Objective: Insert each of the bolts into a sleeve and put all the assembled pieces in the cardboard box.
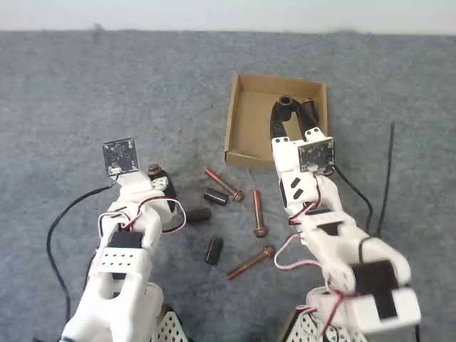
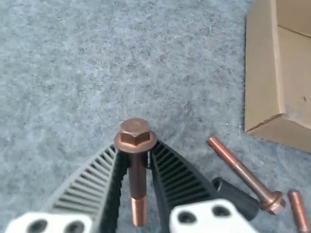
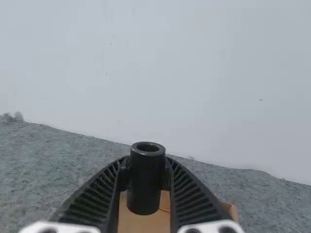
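Note:
My left gripper (image 2: 136, 154) is shut on a copper bolt (image 2: 137, 167), held with its hex head (image 1: 153, 169) up, over the carpet left of the loose parts. Over the cardboard box (image 1: 251, 117) my right gripper (image 1: 295, 108) is shut on a black sleeve (image 3: 146, 175), upright with its bore facing up; the sleeve (image 1: 286, 102) hangs above the middle of the box's width. Three loose bolts (image 1: 224, 184) (image 1: 258, 212) (image 1: 251, 262) and three black sleeves (image 1: 216, 197) (image 1: 198, 214) (image 1: 214, 250) lie on the carpet between the arms.
Grey carpet covers the table, with a pale wall (image 3: 155, 63) behind it. One loose bolt (image 2: 243, 174) and a sleeve (image 2: 234, 192) lie near the box corner (image 2: 272, 116). A black cable (image 1: 385, 185) runs down the right side.

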Robot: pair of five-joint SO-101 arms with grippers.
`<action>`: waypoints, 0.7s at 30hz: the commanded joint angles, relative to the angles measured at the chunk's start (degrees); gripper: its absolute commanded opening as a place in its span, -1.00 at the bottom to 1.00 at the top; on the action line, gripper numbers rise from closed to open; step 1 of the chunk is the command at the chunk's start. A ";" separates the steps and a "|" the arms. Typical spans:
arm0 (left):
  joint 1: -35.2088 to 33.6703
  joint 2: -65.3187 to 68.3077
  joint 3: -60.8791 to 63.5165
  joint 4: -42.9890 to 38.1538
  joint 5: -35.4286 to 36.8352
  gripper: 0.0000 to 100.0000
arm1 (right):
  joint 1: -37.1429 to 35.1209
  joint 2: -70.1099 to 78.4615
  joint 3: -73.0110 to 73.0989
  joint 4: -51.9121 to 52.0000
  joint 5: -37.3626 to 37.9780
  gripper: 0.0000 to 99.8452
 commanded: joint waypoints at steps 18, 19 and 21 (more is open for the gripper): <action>-0.35 -2.29 2.68 -11.08 0.09 -0.98 | -7.52 15.60 7.12 -19.56 -5.54 -0.99; -0.35 -2.29 2.68 -11.08 0.09 -0.98 | -7.87 15.60 8.00 -19.82 -5.80 -0.99; -0.35 -2.29 2.68 -11.08 0.09 -0.98 | -8.13 15.60 9.67 -20.00 -5.98 -0.99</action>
